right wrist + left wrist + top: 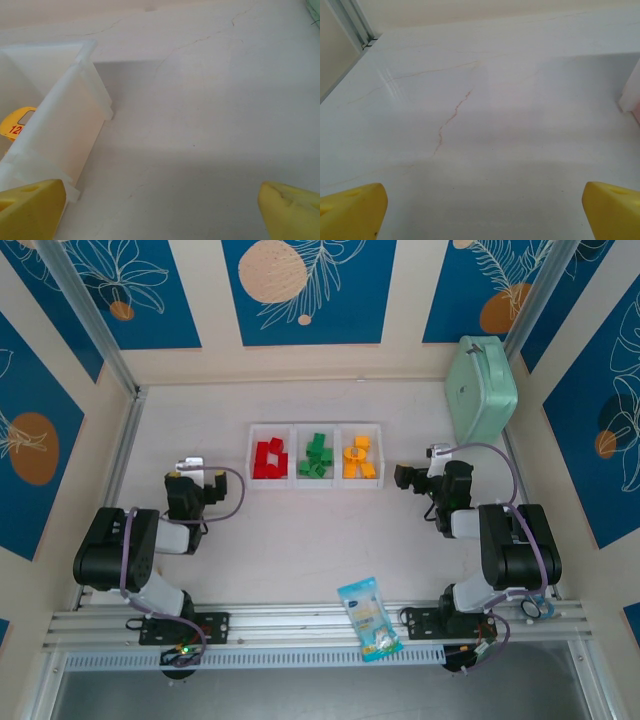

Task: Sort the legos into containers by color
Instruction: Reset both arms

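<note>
My left gripper (pixel 484 212) hangs low over the bare tabletop (pixel 300 540) near its left edge. Its yellow fingertips (pixel 352 210) are spread wide with nothing between them. In the left wrist view a white corner of the containers (pixel 314 426) just shows at the right margin.

My right gripper (pixel 161 212) is spread wide as well and holds nothing. It sits low toward the right edge of the tabletop, just beside the right end of the containers. In the right wrist view the outer wall of the end bin stands close on the left. A yellow-orange brick (pixel 17 125) with red print peeks over that wall from inside.

The three white bins stand in a row at the middle of the tabletop, toward its far edge. The red legos (pixel 268 458) lie in the left bin, the green legos (pixel 317 457) in the middle one, and the yellow-orange legos (pixel 358 460) in the right one.

A mint-green case (pixel 483 388) rests in the far right corner. A blue-and-white snack packet (pixel 370 617) lies at the near edge, partly over the metal rail (pixel 300 625), between my two arm bases.
</note>
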Controlling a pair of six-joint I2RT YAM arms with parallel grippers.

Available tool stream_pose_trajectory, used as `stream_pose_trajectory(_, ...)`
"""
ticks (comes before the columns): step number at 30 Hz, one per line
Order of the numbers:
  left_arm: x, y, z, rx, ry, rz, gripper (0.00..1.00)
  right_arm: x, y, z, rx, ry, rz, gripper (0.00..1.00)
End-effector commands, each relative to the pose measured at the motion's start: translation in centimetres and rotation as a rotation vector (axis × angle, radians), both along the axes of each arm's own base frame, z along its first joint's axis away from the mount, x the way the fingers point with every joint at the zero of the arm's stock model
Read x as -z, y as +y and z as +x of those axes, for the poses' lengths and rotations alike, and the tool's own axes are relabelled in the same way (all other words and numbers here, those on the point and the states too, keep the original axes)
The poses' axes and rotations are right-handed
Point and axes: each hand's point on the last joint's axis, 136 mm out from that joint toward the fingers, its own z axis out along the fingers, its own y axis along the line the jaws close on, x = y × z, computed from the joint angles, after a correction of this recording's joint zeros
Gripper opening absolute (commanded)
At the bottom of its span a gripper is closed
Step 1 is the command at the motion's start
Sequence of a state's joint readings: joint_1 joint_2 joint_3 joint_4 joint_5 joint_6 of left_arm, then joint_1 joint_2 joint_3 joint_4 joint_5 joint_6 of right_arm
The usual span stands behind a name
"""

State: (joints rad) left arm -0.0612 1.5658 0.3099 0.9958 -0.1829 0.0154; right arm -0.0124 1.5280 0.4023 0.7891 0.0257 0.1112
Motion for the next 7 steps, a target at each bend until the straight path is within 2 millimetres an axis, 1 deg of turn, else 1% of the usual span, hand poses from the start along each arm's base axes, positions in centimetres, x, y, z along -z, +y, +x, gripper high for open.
stream_pose_trajectory(1, -1.5, -0.24, 0.8, 0.008, -0.055, -0.023, 0.99, -1.07, -0.02, 0.75, -0.004, -0.032, -0.019, 0.99)
stream_pose_trajectory(4, -1.41, -0.24, 1.01, -0.013, -0.04, 0.0, 0.99, -1.06, -0.01, 0.75, -0.004, -0.031, -0.018, 0.99)
stream_pose_trajectory(7, -1.48, -0.73, 1.02, -0.008, -0.043, 0.027, 0.99, -1.15, -0.02, 0.69, -0.004, -0.036, -0.017, 0.99)
